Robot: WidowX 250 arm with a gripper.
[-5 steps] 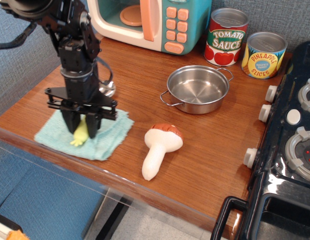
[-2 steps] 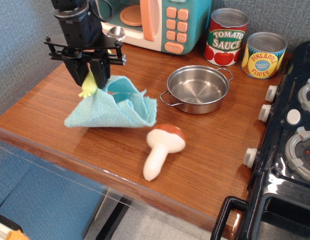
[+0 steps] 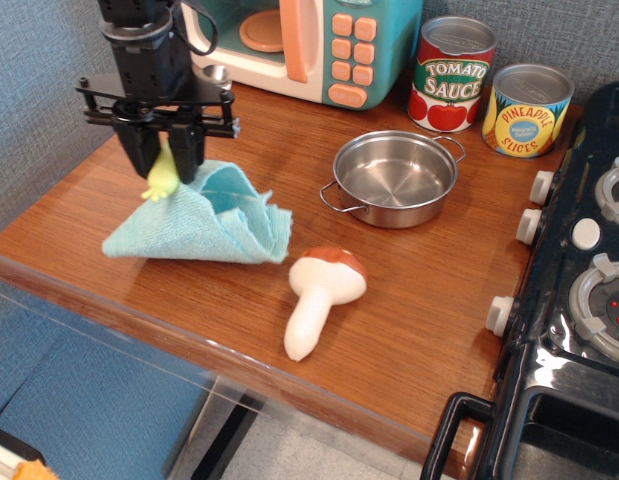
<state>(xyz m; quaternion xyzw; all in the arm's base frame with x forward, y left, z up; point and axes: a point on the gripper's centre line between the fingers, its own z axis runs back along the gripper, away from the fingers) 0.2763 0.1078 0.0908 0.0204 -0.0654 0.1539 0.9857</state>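
Note:
My black gripper (image 3: 161, 160) hangs over the left part of the wooden counter (image 3: 409, 290), shut on the light blue cloth (image 3: 204, 220). A small yellow-green piece (image 3: 161, 178) is pinched between the fingers with it. The cloth is lifted at its top edge and drapes down, its lower folds resting on the wood. A toy mushroom (image 3: 319, 290) with a brown cap lies to the right of the cloth, apart from it.
A steel pan (image 3: 394, 178) sits mid-counter. A toy microwave (image 3: 309, 40) stands at the back, with a tomato sauce can (image 3: 451, 75) and a pineapple can (image 3: 529, 110) beside it. A black stove (image 3: 579, 300) fills the right side.
The gripper took hold of the cloth where it lay flat, lifted it up and back, and has now shifted slightly left with it. The mushroom has barely moved.

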